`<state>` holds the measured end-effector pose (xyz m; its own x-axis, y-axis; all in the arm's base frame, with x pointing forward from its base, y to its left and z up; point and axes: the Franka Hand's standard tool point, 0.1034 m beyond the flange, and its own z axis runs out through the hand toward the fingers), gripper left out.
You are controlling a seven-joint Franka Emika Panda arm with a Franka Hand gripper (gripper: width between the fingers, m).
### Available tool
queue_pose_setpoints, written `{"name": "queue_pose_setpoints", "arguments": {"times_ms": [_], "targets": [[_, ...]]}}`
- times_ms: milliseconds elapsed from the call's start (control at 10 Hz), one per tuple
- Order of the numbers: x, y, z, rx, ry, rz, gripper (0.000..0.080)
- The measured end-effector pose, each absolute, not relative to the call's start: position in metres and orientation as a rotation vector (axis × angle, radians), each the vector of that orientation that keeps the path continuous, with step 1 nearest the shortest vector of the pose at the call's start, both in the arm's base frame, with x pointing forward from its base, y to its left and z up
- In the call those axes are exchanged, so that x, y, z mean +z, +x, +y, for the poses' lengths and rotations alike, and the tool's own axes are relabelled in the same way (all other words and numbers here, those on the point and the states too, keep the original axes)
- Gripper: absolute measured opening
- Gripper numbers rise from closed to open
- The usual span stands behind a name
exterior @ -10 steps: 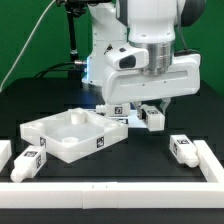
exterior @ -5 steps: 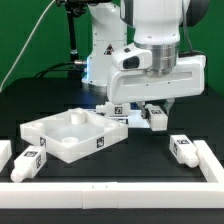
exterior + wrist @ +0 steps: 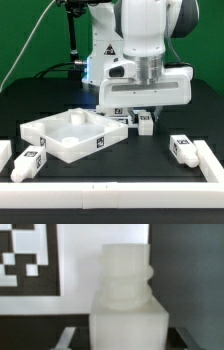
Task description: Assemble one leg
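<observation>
Nearest, a left spare peg [image 3: 30, 161] and a right spare peg [image 3: 183, 148] lie loose, with the square tray piece [image 3: 65, 137] behind the left one. Just right of the tray's right corner, the gripper [image 3: 143, 114] is clamped on the leg [image 3: 146, 123]. It looks like light, rigid, smooth plastic that may slip, so its flat block sides, not the ridged round stub, are the place to hold.

Small white tagged leg [image 3: 146, 122], lying flat
</observation>
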<state>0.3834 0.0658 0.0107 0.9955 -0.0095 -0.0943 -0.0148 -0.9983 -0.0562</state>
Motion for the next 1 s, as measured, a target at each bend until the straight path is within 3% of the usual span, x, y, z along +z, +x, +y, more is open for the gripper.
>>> {"name": "queue_pose_setpoints", "arguments": {"times_ms": [300, 500, 600, 700, 1000], "targets": [[0.01, 0.383, 0.066, 0.144, -3.081, 0.017, 0.0284], [0.01, 0.383, 0.066, 0.144, -3.081, 0.017, 0.0569], [0.012, 0.383, 0.066, 0.156, -3.08, 0.017, 0.0569], [0.024, 0.388, 0.067, 0.196, -3.072, 0.016, 0.0633], [0.053, 0.44, 0.089, 0.191, -3.047, -0.018, 0.0649]]}}
